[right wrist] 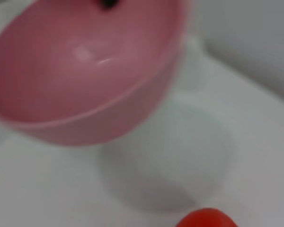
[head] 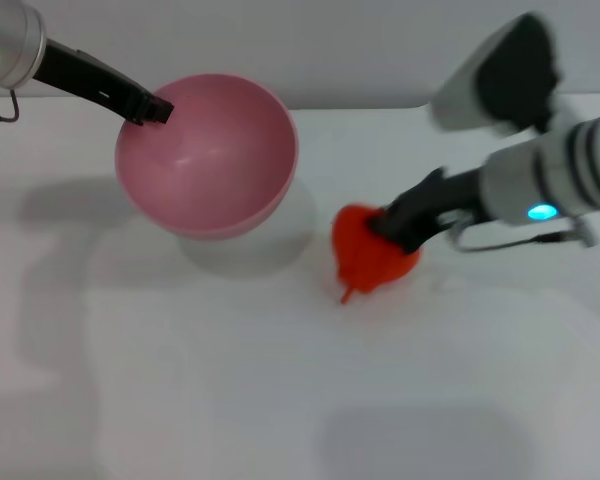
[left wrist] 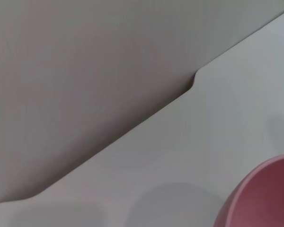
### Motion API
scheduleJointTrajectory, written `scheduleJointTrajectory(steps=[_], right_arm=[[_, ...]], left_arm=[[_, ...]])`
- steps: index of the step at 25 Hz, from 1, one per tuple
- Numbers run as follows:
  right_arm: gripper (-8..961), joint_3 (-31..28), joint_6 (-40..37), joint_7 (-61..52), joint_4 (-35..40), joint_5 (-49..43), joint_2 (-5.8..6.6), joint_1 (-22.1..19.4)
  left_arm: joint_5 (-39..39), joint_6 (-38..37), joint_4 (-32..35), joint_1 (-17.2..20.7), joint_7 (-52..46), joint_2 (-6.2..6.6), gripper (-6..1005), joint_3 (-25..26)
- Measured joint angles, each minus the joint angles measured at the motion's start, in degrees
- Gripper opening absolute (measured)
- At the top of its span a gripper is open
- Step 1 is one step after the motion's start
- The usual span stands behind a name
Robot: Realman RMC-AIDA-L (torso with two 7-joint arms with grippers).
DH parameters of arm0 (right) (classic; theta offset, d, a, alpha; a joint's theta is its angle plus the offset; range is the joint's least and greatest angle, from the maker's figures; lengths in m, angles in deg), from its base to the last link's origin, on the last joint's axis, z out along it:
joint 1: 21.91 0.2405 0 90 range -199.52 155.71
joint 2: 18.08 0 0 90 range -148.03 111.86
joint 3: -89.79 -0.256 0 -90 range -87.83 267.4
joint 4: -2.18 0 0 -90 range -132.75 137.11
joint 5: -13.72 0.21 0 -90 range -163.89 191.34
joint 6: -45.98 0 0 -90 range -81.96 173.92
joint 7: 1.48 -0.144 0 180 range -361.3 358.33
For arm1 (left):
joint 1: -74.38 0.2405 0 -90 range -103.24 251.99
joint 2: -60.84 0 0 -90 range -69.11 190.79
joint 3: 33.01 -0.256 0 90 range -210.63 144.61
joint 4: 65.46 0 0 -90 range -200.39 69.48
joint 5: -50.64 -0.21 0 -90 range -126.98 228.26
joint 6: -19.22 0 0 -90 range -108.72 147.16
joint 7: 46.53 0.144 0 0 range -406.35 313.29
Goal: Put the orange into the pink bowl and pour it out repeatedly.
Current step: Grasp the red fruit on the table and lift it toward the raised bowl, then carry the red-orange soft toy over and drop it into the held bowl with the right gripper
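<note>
The pink bowl (head: pixel 205 155) is held up off the table and tilted, its empty glossy inside facing me; its shadow lies on the table below it. My left gripper (head: pixel 150 108) is shut on the bowl's far left rim. The bowl also shows in the left wrist view (left wrist: pixel 267 198) and the right wrist view (right wrist: pixel 85 71). The orange (head: pixel 365 255) is to the right of the bowl, low over the table, stem pointing down. My right gripper (head: pixel 400 230) is shut on it from the right. A sliver of the orange shows in the right wrist view (right wrist: pixel 206 220).
The white table (head: pixel 280 380) spreads across the view. Its back edge with a small notch (left wrist: pixel 195 78) meets a grey wall behind the bowl.
</note>
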Motion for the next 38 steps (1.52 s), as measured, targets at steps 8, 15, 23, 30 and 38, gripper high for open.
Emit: scheduleJointTrajectory(steps=[8, 15, 23, 30, 38], right_arm=[[67, -8.6, -0.7, -2.3, 20.6, -3.9, -0.33, -9.4], [89, -7.8, 1.4, -2.3, 33.3, -3.5, -0.69, -9.2], [113, -1.6, 1.8, -2.1, 35.0, -1.3, -0.44, -4.9], [134, 3.5, 1.8, -2.1, 32.2, -1.3, -0.45, -3.7], [159, 4.0, 0.4, -2.2, 29.8, -1.5, -0.28, -2.4]], left_arm=[[0.0, 0.0, 0.0, 0.3, 0.0, -0.72, 45, -0.4], [0.2, 0.1, -0.4, 0.7, 0.9, -2.49, 46, -2.2], [0.3, 0.5, -0.6, 0.6, 1.0, -3.61, 46, -3.0], [0.4, 1.2, -0.7, 0.3, 1.0, -3.82, 45, -3.5], [0.4, 1.4, -0.7, 0.1, 1.0, -3.84, 46, -4.0]])
